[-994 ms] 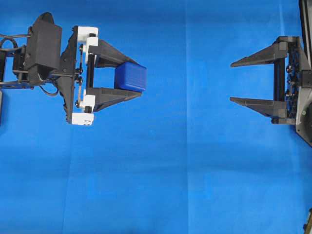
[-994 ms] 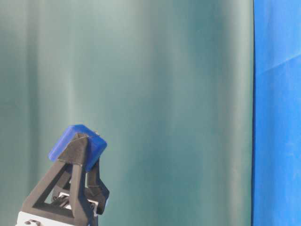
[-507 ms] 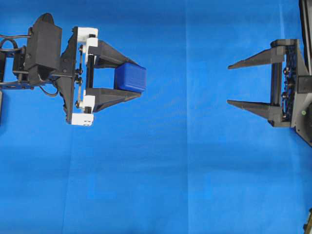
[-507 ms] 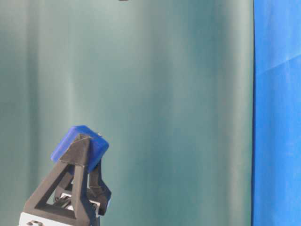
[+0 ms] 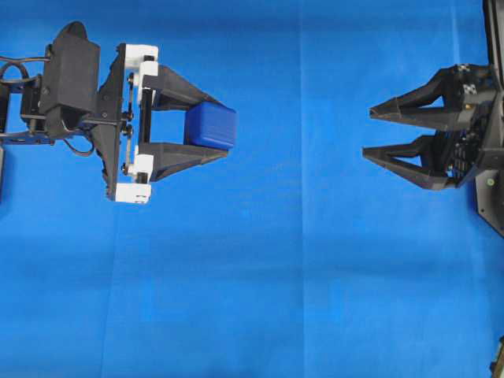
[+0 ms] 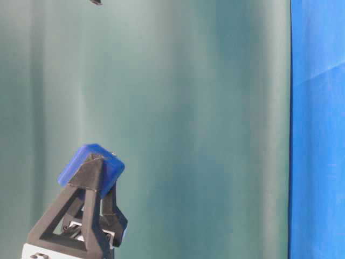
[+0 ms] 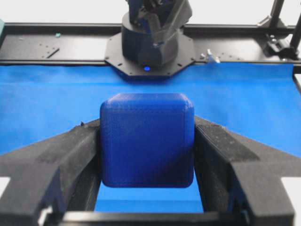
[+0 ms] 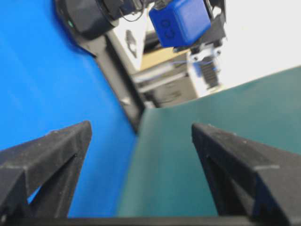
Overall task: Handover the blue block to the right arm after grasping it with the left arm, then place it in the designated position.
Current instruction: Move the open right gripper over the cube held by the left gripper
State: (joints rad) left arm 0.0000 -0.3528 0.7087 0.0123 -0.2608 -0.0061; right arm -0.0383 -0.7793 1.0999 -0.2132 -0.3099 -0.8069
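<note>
The blue block (image 5: 211,126) sat clamped between the two black fingers of your left gripper (image 5: 206,128), held up off the blue cloth (image 5: 260,276) near the upper left of the overhead view. In the left wrist view you could see the block (image 7: 146,140) filling the gap, one finger (image 7: 70,155) pressed flat against each side — a firm squeeze at about half of the gripper's travel. From table level the block (image 6: 91,167) perched at the very tips of the fingers (image 6: 86,186), tilted, with the teal backdrop (image 6: 188,118) behind it and nothing else touching it.

Your left arm (image 5: 71,83), with its white brackets (image 5: 135,126), pointed the block toward the right side of the overhead view.

Across the cloth, well apart from the block, your right gripper (image 5: 368,132) faced it with its jaws spread wide and nothing between them. Seen from above, its fingers (image 5: 409,110) looked rolled over, one lying partly above the other rather than side by side. Through the right wrist camera the two fingertips (image 8: 51,146) stood far apart at the bottom corners, and the block (image 8: 181,20) showed small at the top of that tilted view, caught in the left gripper's fingers — still a clear gap between your two grippers.
</note>
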